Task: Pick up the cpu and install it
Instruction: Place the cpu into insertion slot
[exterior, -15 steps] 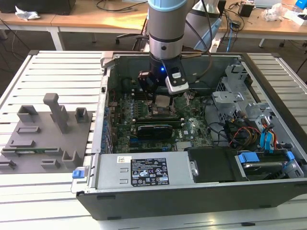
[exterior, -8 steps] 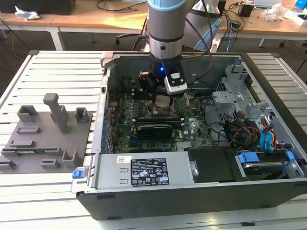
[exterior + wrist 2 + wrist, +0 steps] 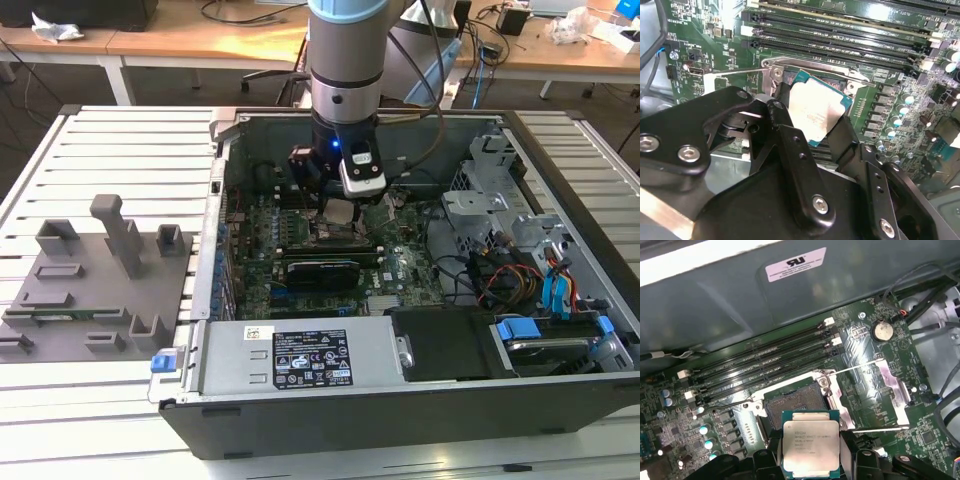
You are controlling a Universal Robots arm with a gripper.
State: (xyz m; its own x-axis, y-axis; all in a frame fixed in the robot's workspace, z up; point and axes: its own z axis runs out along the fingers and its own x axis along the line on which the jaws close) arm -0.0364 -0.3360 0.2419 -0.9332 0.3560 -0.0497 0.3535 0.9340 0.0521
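My gripper hangs inside the open computer case, low over the motherboard. It is shut on the cpu, a flat square chip with a silvery top and a teal edge, held by two opposite sides. In the second wrist view the black fingers clamp the cpu, which sits tilted just above the board. The metal-framed socket lies open right beside the chip, its dark contact field bare and its load plate swung back. In the exterior view the cpu shows as a pale square under the wrist.
Memory slots run alongside the socket. Drive cages and cables crowd the case on the exterior view's right, the power supply the near side. A grey fixture plate with blocks lies outside on the slatted table.
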